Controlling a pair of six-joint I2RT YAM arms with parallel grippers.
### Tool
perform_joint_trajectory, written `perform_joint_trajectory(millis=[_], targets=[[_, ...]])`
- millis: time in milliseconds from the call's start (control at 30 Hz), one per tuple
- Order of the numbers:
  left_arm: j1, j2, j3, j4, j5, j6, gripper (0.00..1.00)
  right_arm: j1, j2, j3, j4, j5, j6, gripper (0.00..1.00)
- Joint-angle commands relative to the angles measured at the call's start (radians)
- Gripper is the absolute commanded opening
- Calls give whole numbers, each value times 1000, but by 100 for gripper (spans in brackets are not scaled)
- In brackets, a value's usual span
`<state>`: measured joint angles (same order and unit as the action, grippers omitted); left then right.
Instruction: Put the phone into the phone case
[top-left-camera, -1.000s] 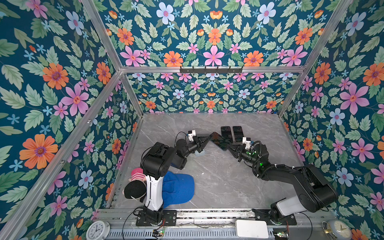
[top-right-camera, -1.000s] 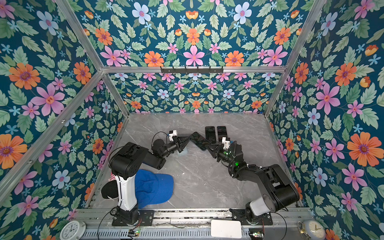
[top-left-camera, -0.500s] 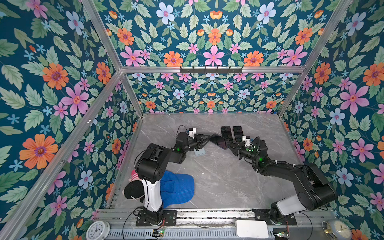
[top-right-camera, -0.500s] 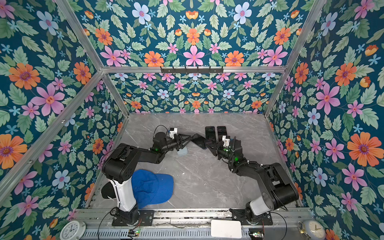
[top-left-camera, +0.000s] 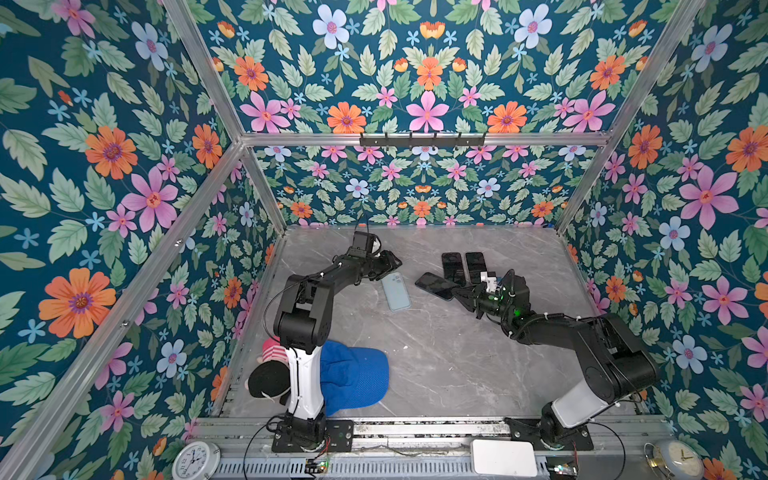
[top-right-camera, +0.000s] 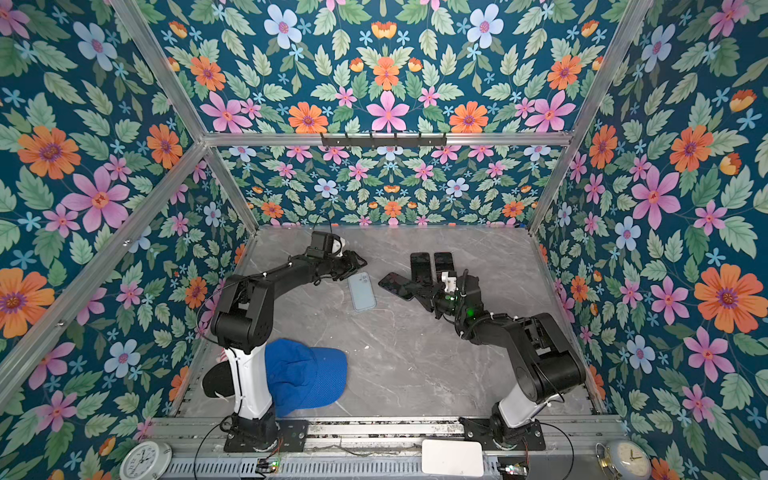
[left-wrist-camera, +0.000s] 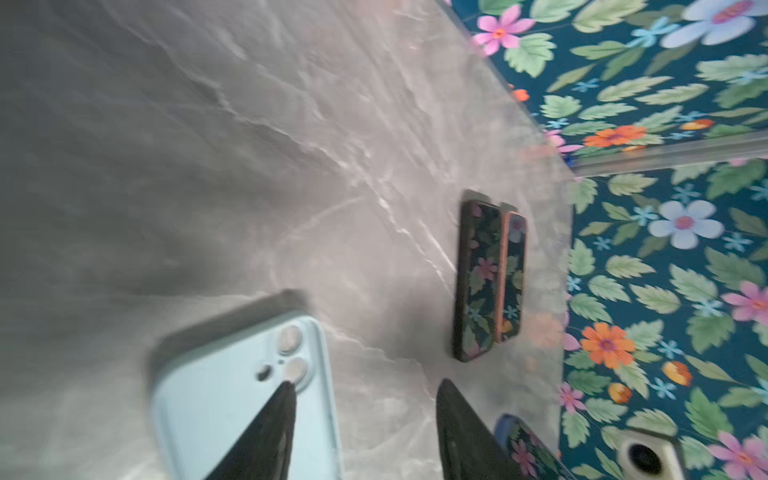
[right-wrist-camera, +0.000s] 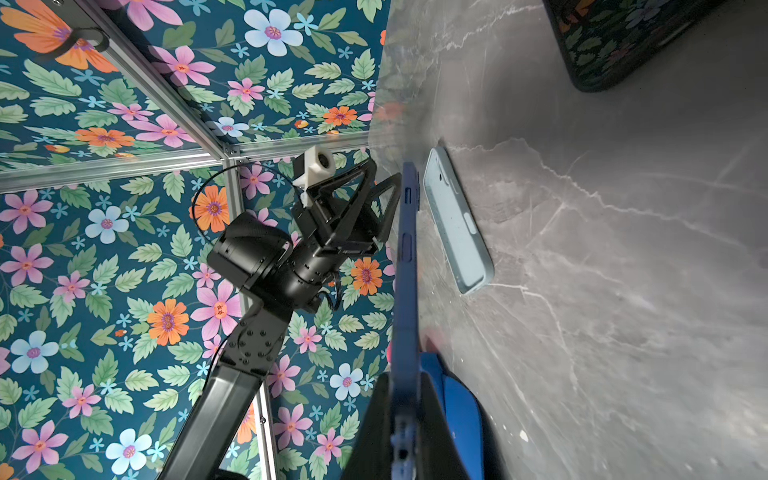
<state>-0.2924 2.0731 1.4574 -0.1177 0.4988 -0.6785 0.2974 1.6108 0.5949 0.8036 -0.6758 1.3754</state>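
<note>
A light blue phone case (top-left-camera: 395, 292) (top-right-camera: 361, 291) lies flat on the grey table, inside up, with nothing in it. My left gripper (top-left-camera: 394, 264) (left-wrist-camera: 365, 386) hovers open just behind its camera-hole end (left-wrist-camera: 291, 353), holding nothing. My right gripper (top-left-camera: 460, 293) (right-wrist-camera: 405, 376) is shut on one end of the phone (top-left-camera: 436, 286) (right-wrist-camera: 405, 257), which has a dark screen and a blue edge. The phone's free end points toward the case (right-wrist-camera: 457, 224), a short gap to its right.
Two more dark-screened phones (top-left-camera: 452, 268) (top-left-camera: 476, 262) lie side by side just behind the right gripper. A blue cap (top-left-camera: 355, 376) and a dark soft item (top-left-camera: 266, 380) sit by the left arm's base. Floral walls enclose the table on three sides.
The left gripper has opened, let go of the phone's other end and drawn back toward the far left. The right gripper has stayed nearly in place, still holding the phone.
</note>
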Motion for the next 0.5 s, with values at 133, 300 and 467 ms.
perform_joint_trajectory(millis=[133,300,467], targets=[[37,87,139,-176,-47,125,58,19,-31,51,-139,-43,-124,3],[42,176,276,-232,-46,153,59,42,-43,77,-221,-36,-177,3],[40,243,362,-255,-18,163,59,54,-31,87,-208,-44,-173,3]])
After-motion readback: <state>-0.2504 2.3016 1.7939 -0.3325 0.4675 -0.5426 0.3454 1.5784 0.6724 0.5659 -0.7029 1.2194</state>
